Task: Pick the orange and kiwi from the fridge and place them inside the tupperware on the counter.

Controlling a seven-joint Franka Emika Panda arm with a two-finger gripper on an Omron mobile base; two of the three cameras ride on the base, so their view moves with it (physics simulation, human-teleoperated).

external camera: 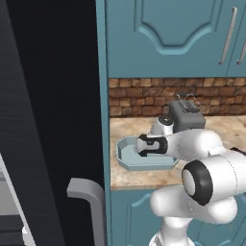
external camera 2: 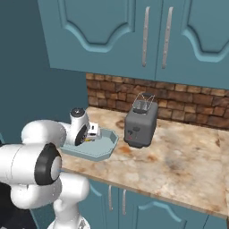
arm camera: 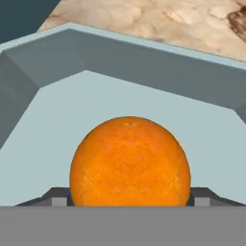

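- We find the orange (arm camera: 129, 162) sitting directly between the fingers (arm camera: 58, 196), whose two dark tips show at either side of its lower half.
- The fingers stand roughly fruit-wide. We cannot tell whether they are clamped on the orange or have just let go of it.
- Ahead of and beneath the fingers lies the pale floor of the tupperware (arm camera: 57, 91); its angled walls rise beyond the fruit, and the mottled tabletop (arm camera: 158, 21) shows past the far rim.
- In the left base view the wrist hangs over the tupperware (external camera: 126, 154), which sits on the tabletop (external camera: 126, 179) near its front edge.
- In the right base view the gripper (external camera 2: 93, 132) is low inside the tupperware (external camera 2: 103, 147), with a grey toaster (external camera 2: 141, 123) well off to one side.
- We judge the step in hand to be setting the orange down. To do it well: lower until the fruit rests on the floor, spread the fingers evenly, then lift straight away from it.
- Risk noted: a round fruit may roll; the walls should contain it provided the fingers do not drag it on withdrawal.
- The kiwi has yet to be fetched from the fridge (external camera: 29, 120).
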